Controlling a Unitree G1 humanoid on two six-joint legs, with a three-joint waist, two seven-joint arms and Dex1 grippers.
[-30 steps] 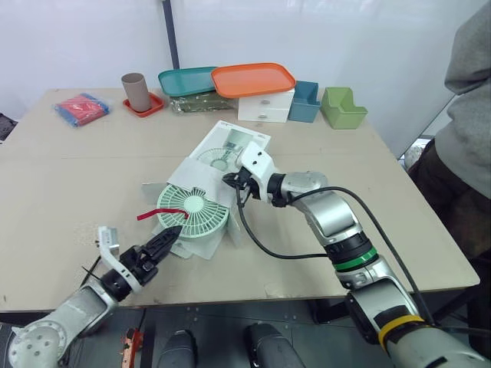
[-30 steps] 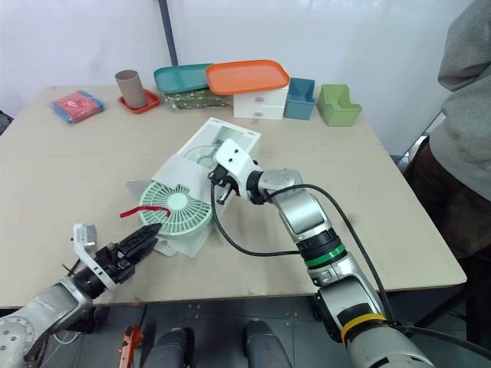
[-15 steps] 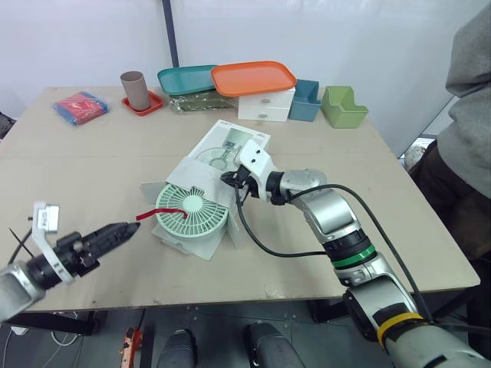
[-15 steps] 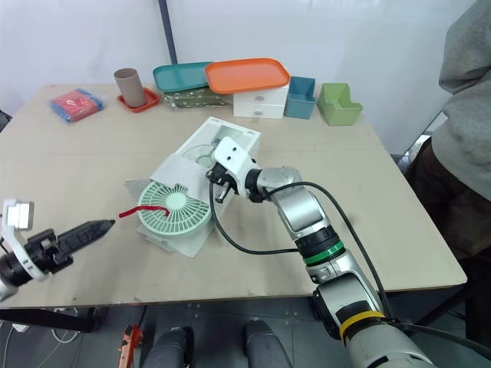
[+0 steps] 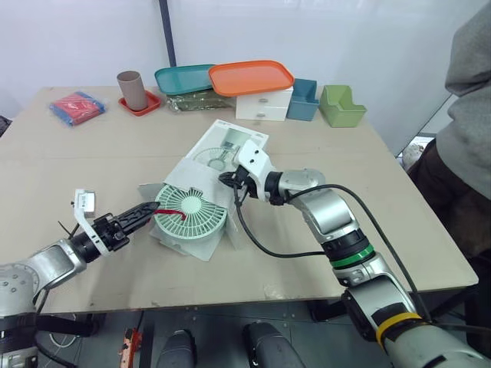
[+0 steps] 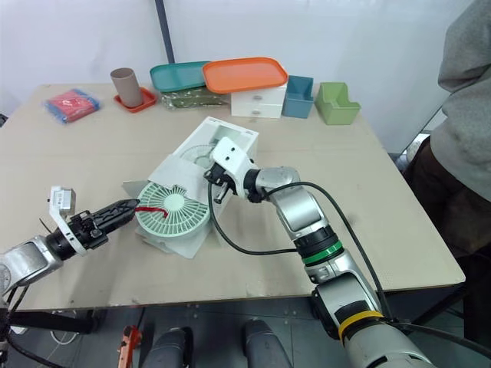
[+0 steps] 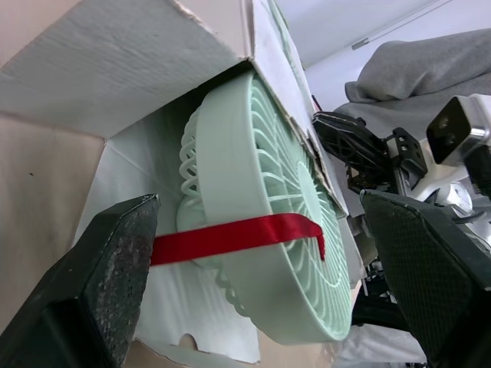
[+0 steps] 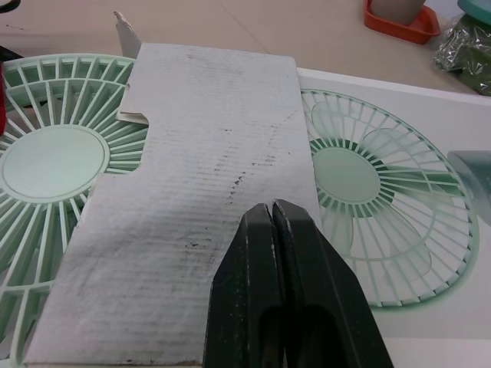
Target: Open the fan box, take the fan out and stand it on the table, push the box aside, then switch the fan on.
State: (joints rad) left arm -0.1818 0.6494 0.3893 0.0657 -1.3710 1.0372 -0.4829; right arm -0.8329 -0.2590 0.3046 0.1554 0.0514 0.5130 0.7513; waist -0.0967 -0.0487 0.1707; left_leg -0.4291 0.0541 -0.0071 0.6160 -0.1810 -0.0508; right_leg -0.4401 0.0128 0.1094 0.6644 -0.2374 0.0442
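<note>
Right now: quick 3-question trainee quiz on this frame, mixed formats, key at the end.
1. The ribbon across the fan lying in the open box is: A red, B blue, C yellow.
2. True or false: the left claw is shut.
3. Which claw is shut at the box's flap?
Key: 1 A; 2 false, it is open; 3 the right claw.

Free: bare desk left and far right of fan box | Blocked: far edge lined with cup, trays, bins | Right: person beside desk
</note>
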